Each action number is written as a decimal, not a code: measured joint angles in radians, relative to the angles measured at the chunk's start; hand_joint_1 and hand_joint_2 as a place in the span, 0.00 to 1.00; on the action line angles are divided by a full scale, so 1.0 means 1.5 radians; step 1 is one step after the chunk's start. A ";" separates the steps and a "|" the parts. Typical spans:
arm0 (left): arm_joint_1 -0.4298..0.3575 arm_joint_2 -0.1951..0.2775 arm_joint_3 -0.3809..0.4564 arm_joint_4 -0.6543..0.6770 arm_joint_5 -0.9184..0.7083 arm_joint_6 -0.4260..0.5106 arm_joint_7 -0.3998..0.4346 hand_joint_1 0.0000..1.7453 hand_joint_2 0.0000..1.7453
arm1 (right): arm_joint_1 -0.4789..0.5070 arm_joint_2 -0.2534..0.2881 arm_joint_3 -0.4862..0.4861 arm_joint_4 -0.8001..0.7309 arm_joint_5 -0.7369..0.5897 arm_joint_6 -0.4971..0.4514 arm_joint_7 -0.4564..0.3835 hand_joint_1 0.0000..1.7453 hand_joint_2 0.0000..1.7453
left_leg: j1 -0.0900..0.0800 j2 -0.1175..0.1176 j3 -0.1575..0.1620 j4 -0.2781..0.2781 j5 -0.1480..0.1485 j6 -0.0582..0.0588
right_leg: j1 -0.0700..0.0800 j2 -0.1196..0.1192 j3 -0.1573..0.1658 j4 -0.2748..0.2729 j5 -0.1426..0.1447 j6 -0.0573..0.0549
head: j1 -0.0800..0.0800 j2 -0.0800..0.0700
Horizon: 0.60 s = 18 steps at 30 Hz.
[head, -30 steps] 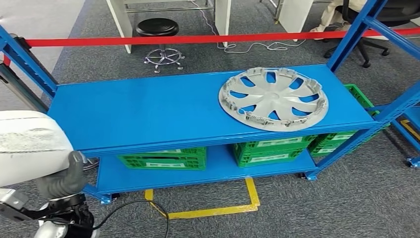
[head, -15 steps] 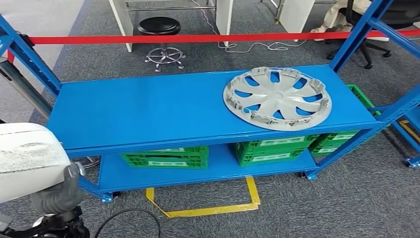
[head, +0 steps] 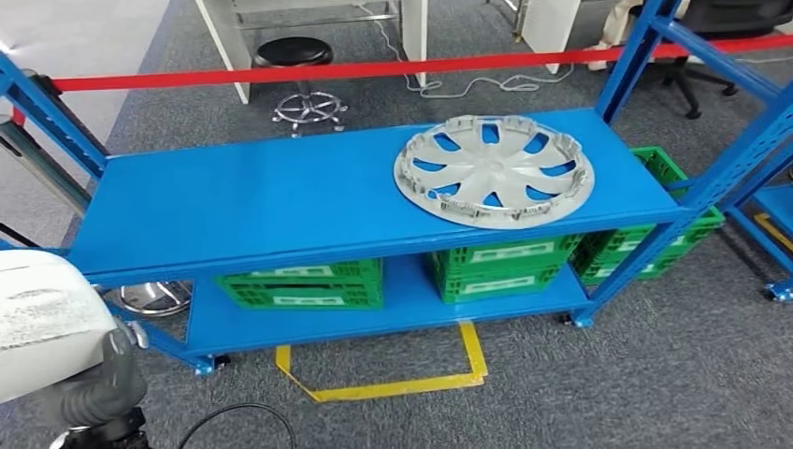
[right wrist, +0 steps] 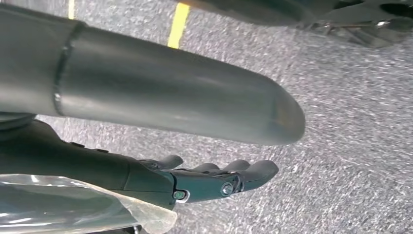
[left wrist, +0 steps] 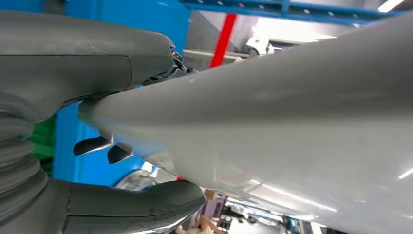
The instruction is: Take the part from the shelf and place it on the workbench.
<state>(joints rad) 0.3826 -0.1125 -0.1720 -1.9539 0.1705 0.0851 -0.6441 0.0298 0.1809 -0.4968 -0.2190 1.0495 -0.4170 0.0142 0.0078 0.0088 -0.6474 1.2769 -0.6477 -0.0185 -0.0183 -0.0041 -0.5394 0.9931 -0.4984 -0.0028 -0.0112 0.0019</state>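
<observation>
A silver wheel cover (head: 493, 170) lay flat on the top board of the blue shelf (head: 243, 201), toward the right end of that board and near its front edge. Neither hand touched it.

The left hand (left wrist: 58, 126) held a large white curved part (left wrist: 272, 117); the thick grey thumb lay along one face of it and the darker fingers (left wrist: 92, 145) reached under the other, so the fingers were clamped on the white part. From the head view that white part (head: 42, 318) sat in front of the shelf's left end, low and close to the robot.

The right hand (right wrist: 204, 180) hung over grey carpet (right wrist: 350, 126), its fingers stretched out and slightly apart with nothing between them.

On the shelf's lower board stood green crates (head: 304, 283). Yellow tape (head: 393, 383) marked the carpet in front of the shelf, and behind it ran a red barrier tape (head: 281, 71) and stood a black stool (head: 297, 54).
</observation>
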 joint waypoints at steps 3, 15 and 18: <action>0.009 0.000 0.000 -0.001 -0.008 0.019 -0.006 1.00 1.00 | -0.005 -0.003 0.005 0.000 0.026 0.003 0.002 0.00 0.00 | 0.000 -0.001 0.056 -0.055 0.036 0.005 | 0.002 0.001 -0.018 0.004 0.014 0.001 | 0.000 0.000; 0.023 -0.003 0.010 -0.003 0.006 0.011 0.006 1.00 1.00 | -0.016 -0.017 0.035 0.005 0.054 0.007 -0.020 0.00 0.00 | -0.005 0.003 0.086 -0.206 0.111 0.041 | 0.004 0.004 -0.086 0.173 -0.099 0.033 | 0.007 0.000; 0.018 -0.003 0.013 -0.002 0.011 -0.006 0.010 1.00 1.00 | -0.014 -0.019 0.032 0.006 0.032 0.039 -0.026 0.00 0.00 | -0.007 0.005 0.053 -0.199 0.130 0.040 | 0.004 0.004 -0.050 0.175 -0.066 0.031 | 0.007 0.000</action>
<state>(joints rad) 0.4099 -0.1167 -0.1523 -1.9576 0.1873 0.0758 -0.6289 0.0083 0.1528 -0.4493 -0.2092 1.0981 -0.3586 -0.0243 -0.0033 0.0163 -0.5673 0.9787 -0.4522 0.0410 -0.0118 0.0013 -0.6148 1.2549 -0.5981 0.0440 -0.0006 0.0019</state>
